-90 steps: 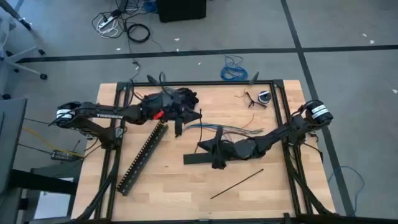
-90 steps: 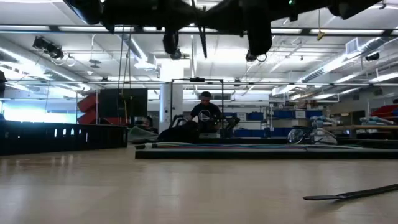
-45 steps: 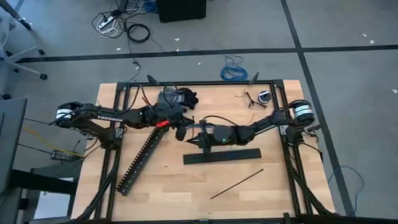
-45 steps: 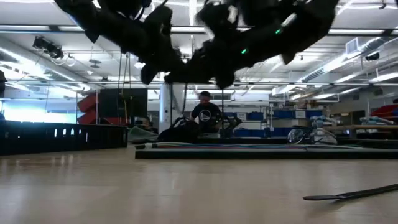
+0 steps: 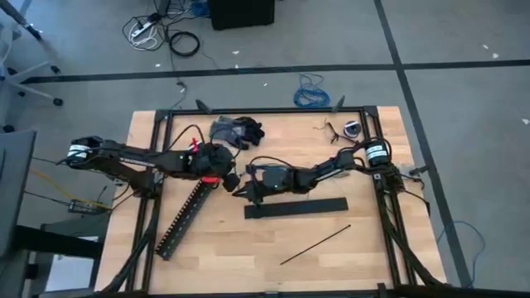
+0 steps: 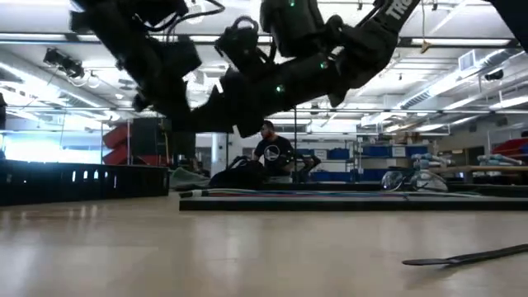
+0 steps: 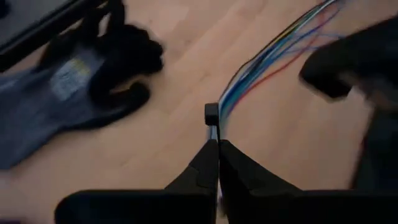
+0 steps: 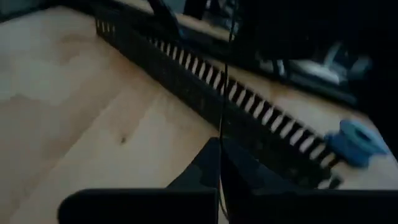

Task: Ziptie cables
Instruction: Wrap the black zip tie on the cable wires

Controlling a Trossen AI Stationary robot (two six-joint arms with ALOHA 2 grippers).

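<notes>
The cables [image 7: 273, 50], thin blue, green, white and red wires, show in the left wrist view and the low view. They lie on the table beyond the small black head of a ziptie [image 7: 211, 113]. My left gripper [image 5: 228, 179] [image 7: 216, 147] is shut right behind that head. My right gripper [image 5: 245, 189] [image 8: 219, 144] faces it from close by and is shut on a ziptie's thin black strip [image 8: 225, 68]. In the low view both arms [image 6: 247, 91] hang well above the table. A second ziptie [image 5: 315, 244] lies flat near the front edge. In the high view the right arm hides the cables. My left gripper pinches the ziptie between its two shut fingers, just behind the head. The fingers are above the table, where the bundle lies loose beyond the head. My right gripper pinches the ziptie's thin strip [image 8: 221, 127] between its two shut fingers. The strip runs straight on beyond the fingertips.
Dark gloves [image 5: 237, 129] lie at the far edge, behind the grippers. A long slotted duct [image 5: 187, 212] slants across the left half. A flat black bar [image 5: 295, 207] lies just near of the right gripper. A small round part [image 5: 352, 128] sits at the far right.
My right gripper has risen from beside the black bar and swung toward the table's left, up to the left gripper. My left gripper has shifted toward the near edge and slightly left. The cables, spread on the table a second ago, are now covered by the right arm.
</notes>
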